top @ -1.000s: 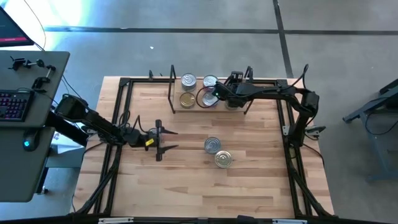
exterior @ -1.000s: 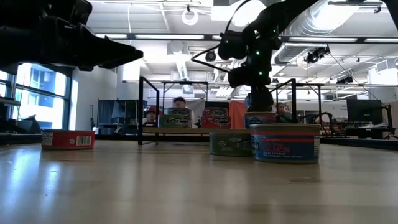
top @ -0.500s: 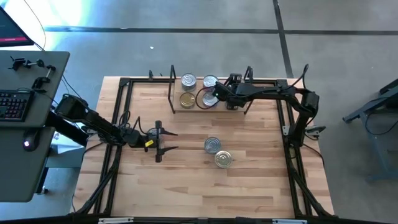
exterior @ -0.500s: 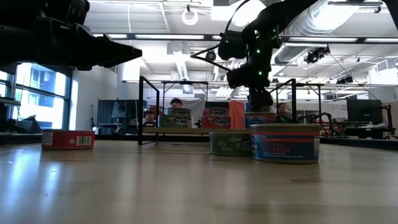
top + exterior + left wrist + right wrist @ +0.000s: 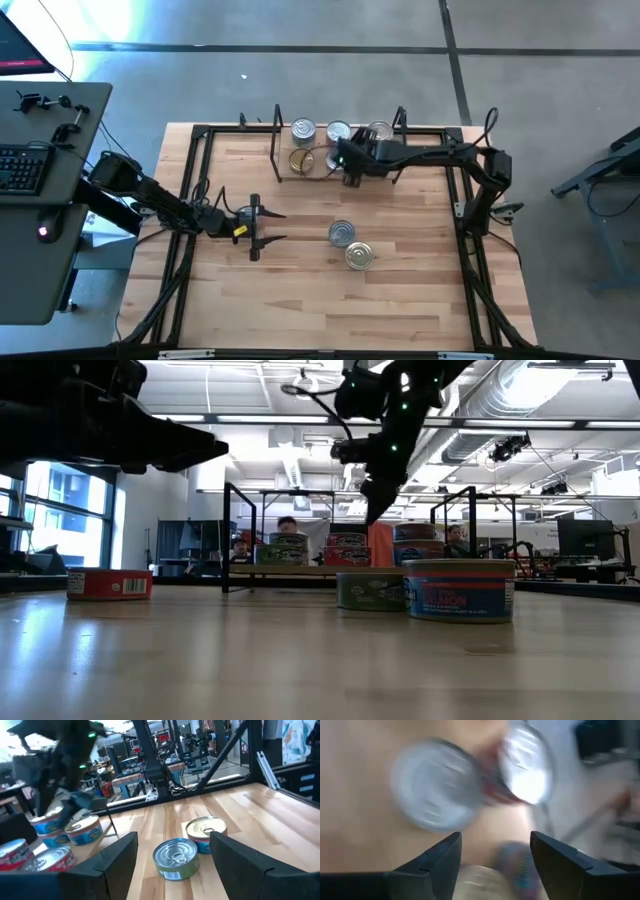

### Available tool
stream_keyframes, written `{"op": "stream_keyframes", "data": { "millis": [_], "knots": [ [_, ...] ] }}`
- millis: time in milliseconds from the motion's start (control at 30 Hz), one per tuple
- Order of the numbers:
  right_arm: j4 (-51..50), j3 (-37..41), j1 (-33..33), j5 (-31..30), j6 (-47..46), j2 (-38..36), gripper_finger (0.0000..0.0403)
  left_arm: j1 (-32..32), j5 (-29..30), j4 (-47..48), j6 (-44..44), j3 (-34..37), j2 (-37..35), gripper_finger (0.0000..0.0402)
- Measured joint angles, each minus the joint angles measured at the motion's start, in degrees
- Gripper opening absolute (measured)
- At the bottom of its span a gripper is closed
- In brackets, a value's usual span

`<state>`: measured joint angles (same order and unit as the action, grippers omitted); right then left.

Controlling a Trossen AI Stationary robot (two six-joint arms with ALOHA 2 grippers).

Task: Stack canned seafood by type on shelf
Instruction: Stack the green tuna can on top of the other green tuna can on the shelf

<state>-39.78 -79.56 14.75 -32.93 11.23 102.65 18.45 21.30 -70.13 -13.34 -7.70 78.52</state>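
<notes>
The shelf (image 5: 288, 176) stands at the table's far side with several tins on it; a two-high stack (image 5: 417, 545) sits at its right end. Two more tins lie mid-table, one with a silver lid (image 5: 341, 233) and one with a gold lid (image 5: 360, 256). A red tin (image 5: 110, 583) rests flat on the table, seen in the low view. My right gripper (image 5: 342, 160) hangs open above the shelf's middle, fingers pointing down, with blurred lids (image 5: 435, 790) beneath it. My left gripper (image 5: 272, 225) waits open over the table's left part, facing the two loose tins (image 5: 176, 857).
A large black frame (image 5: 200, 190) runs around the tabletop. The shelf's upright rods (image 5: 226, 535) rise beside the tins. Bare wood (image 5: 400, 280) lies near the table's front. A desk with a keyboard (image 5: 25, 170) stands beyond the table's left. People show far behind the shelf (image 5: 288, 525).
My right gripper has come up off the tin stack at the shelf's right end and swung toward the table's left, now over the shelf's middle. The stack has stayed in place and its top lid now shows from above.
</notes>
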Motion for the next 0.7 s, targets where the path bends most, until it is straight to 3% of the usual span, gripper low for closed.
{"op": "stream_keyframes", "data": {
  "millis": [167, 300, 367, 533, 700],
  "knots": [
    [7.7, 4.8, -8.1, 6.4, -5.2, 0.0, 0.0218, 1.9, 2.5, 0.8, 0.7, 0.0, 0.0, 0.0241],
    [11.0, 8.1, -16.5, 7.8, -10.7, 0.0, 0.0206, 3.3, 2.0, 3.8, -2.9, -1.2, 0.0, 0.0241],
    [9.9, 8.9, -20.7, 8.1, -15.0, 0.1, 0.0201, 3.0, -1.6, 11.5, -3.2, -4.7, 0.0, 0.024],
    [0.7, 9.1, -28.5, 9.6, -27.2, 0.1, 0.0188, -0.7, -9.7, 42.6, -1.1, -20.0, 3.5, 0.0221],
    [-14.3, 9.5, -28.7, 10.8, -43.2, 0.0, 0.0165, -4.1, -12.9, 52.4, -5.5, -33.1, 13.1, 0.0195]
  ]
}}
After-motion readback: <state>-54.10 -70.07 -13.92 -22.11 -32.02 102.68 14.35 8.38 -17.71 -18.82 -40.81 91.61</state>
